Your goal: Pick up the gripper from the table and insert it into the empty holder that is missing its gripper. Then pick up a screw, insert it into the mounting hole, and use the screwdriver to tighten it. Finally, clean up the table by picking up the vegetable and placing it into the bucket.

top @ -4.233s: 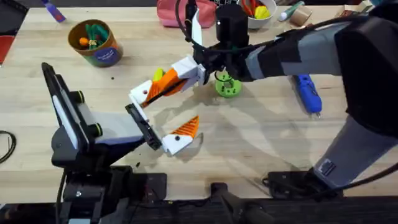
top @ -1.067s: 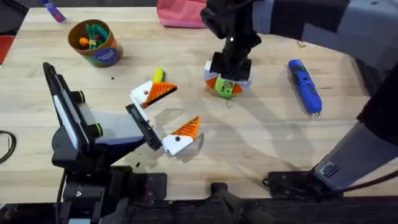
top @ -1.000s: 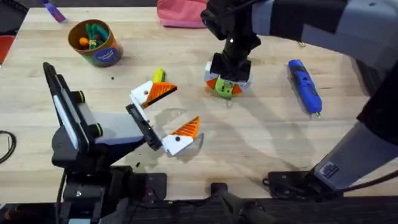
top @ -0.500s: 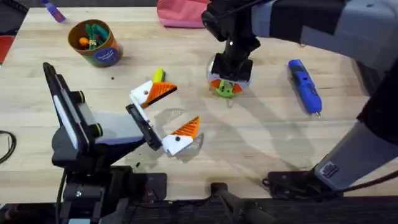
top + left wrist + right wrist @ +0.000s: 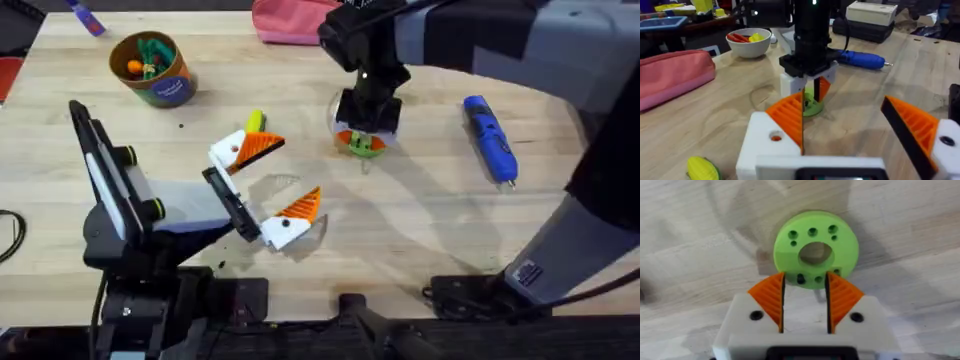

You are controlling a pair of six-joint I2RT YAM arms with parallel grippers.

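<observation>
My left gripper (image 5: 298, 168) is held open above the table, an orange wedge seated in each white mount (image 5: 842, 100). The upper mount (image 5: 228, 152) shows a bare mounting hole (image 5: 775, 136). My right gripper (image 5: 362, 128) points straight down over a green disc (image 5: 365, 146). Its orange pads (image 5: 771, 297) stand a narrow gap apart over the disc's rim (image 5: 816, 250), with a dark screw (image 5: 801, 279) in a hole between them, touching neither. The blue screwdriver (image 5: 490, 138) lies to the right. The yellow corn (image 5: 254, 121) lies beside the left gripper. The bucket (image 5: 152, 68) stands at the far left.
A pink pouch (image 5: 285, 20) lies at the table's far edge. A white bowl (image 5: 750, 42) of toy food stands behind the right arm, and a purple pen (image 5: 85, 18) lies near the far left corner. The right arm's forearm spans the right side.
My right gripper left the left gripper's upper finger and came down over the green disc. In the last second it edged back, uncovering more of the disc. The left arm stayed still.
</observation>
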